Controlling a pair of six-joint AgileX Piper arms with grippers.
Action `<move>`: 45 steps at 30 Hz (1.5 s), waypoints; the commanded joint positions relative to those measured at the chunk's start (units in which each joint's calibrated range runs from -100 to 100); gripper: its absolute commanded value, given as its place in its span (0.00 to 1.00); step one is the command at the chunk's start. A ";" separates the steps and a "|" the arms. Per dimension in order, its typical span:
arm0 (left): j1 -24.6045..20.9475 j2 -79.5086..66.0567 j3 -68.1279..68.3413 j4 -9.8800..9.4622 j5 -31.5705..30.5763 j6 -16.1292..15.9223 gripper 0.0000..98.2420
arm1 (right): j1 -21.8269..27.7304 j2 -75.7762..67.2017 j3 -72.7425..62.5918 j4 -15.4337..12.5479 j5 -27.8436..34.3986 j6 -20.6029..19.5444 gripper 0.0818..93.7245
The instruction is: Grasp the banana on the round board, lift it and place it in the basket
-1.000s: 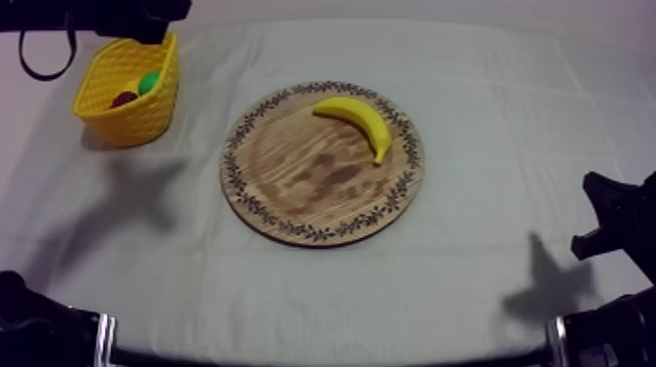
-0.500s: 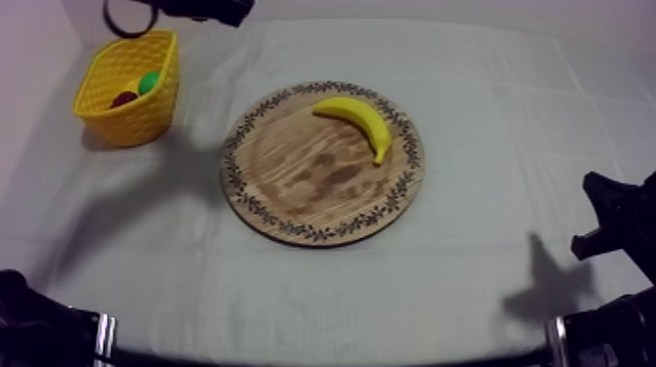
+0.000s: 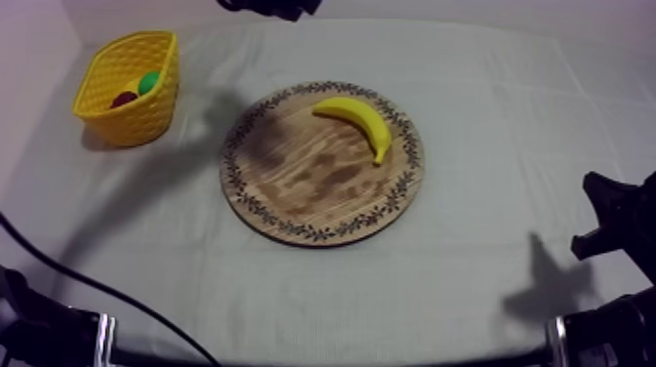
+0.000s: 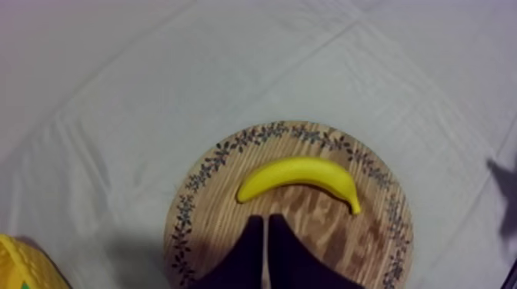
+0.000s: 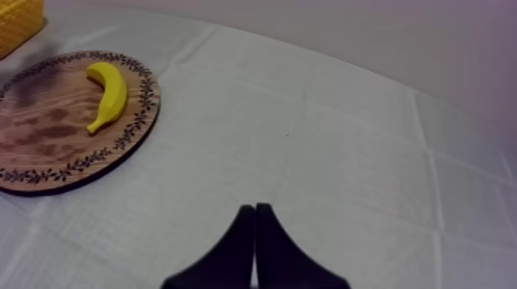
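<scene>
The step in hand is the approach: the curved yellow toy banana (image 3: pixel 356 122) is not yet grasped and lies on the round wooden board with a patterned rim (image 3: pixel 293 185), on its far right part, close to the rim and well apart from the yellow basket (image 3: pixel 137 122) at the tabletop's (image 3: pixel 488 117) far left. A small red fruit (image 3: pixel 124 99) and a green toy fruit (image 3: pixel 148 82) sit in that basket.

The left gripper (image 4: pixel 265 219) hangs above the board, its two black fingers pressed together into a narrow wedge that holds nothing. In the left wrist view the banana lies crosswise just beyond the fingertips, apart from them, with bare wood between.

The right gripper (image 5: pixel 255 207) sits over bare cloth at the right side, fingers likewise pressed together and empty, well apart from the board.

As I judge it, the next move calls for the left fingers to spread, the arm to go forward a little and down until one finger stands on each side of the banana's thick middle, then to close. The fruit is curved and smooth, so a grip near either tapered end could let it slip or swing.
</scene>
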 commanded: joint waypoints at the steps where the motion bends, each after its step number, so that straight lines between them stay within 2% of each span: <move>1: 0.05 3.05 -3.12 -0.40 1.94 2.22 0.00 | 0.00 0.00 -0.05 -0.01 0.01 0.00 0.00; 6: 0.04 6.59 -6.25 -1.55 4.63 8.26 0.00 | 0.00 0.00 -0.05 -0.01 0.01 0.00 0.00; 12: 0.49 8.99 -5.30 -3.16 6.82 17.08 0.00 | 0.00 0.00 -0.05 -0.01 0.01 0.00 0.00; 17: 0.11 10.36 -2.10 -2.85 7.87 22.79 0.00 | 0.00 0.00 -0.05 -0.01 0.01 0.00 0.00; 22: -0.95 11.25 -0.26 -1.21 7.84 26.71 0.00 | 0.00 0.00 -0.05 -0.01 0.01 0.00 0.00; 27: -1.29 11.52 -0.11 0.07 4.45 29.62 0.00 | 0.00 0.00 -0.05 -0.01 0.01 0.00 0.00; 34: -1.08 11.78 1.29 2.85 -2.99 31.98 0.00 | 0.00 0.00 -0.05 -0.01 0.01 -0.06 0.00; 40: -0.20 11.81 2.03 3.38 -8.29 32.32 0.00 | 0.33 0.00 -0.05 -0.01 0.01 -2.56 0.00; 45: 0.04 11.45 3.35 3.48 -9.44 32.94 0.03 | 0.80 0.00 -0.05 -0.01 0.01 -3.52 0.00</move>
